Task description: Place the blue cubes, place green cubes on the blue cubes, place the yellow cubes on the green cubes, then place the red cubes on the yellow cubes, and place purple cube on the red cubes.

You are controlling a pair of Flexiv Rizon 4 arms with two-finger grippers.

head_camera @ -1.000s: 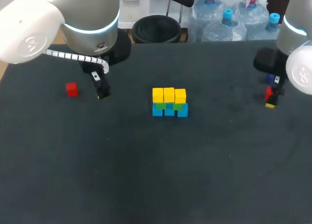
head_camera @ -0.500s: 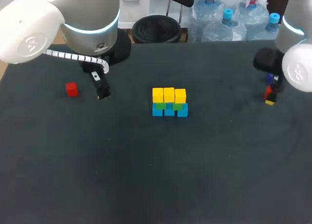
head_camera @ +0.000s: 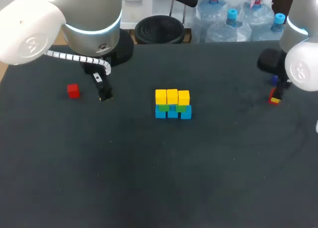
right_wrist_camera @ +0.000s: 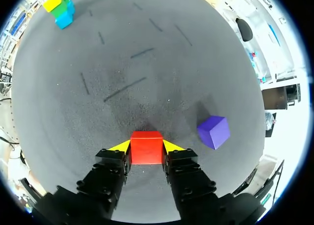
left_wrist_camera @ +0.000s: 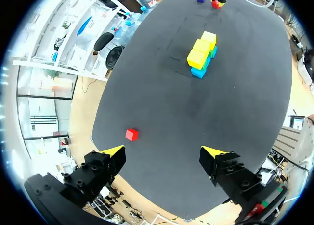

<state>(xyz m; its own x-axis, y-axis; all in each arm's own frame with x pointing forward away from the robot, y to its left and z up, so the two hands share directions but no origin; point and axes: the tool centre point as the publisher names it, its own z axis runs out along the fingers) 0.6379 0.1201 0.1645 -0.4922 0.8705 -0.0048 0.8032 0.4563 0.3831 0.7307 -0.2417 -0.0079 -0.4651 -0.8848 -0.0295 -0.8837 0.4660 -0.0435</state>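
In the middle of the table stands a wall of yellow cubes [head_camera: 172, 96] on green cubes [head_camera: 171, 108] on blue cubes [head_camera: 172, 113]; it also shows far ahead as a stack [right_wrist_camera: 59, 8] in the right wrist view. My right gripper [right_wrist_camera: 146, 146] is shut on a red cube [right_wrist_camera: 146, 147] at the far right of the table [head_camera: 273, 95], both yellow tips against its sides. The purple cube [right_wrist_camera: 214, 132] lies just beside it. A second red cube [head_camera: 73, 91] sits at the left, near my open left gripper [head_camera: 105, 96], which holds nothing [left_wrist_camera: 167, 152].
The dark table [head_camera: 149, 178] has wide bare room in front of the stack. The left red cube [left_wrist_camera: 131, 134] lies ahead of the left fingers, with the stack [left_wrist_camera: 202, 53] further on. The purple cube [head_camera: 275, 79] is close to the back right edge.
The right gripper's fingers have closed in on the red cube, and it has stayed about where it was. The left arm has not moved.
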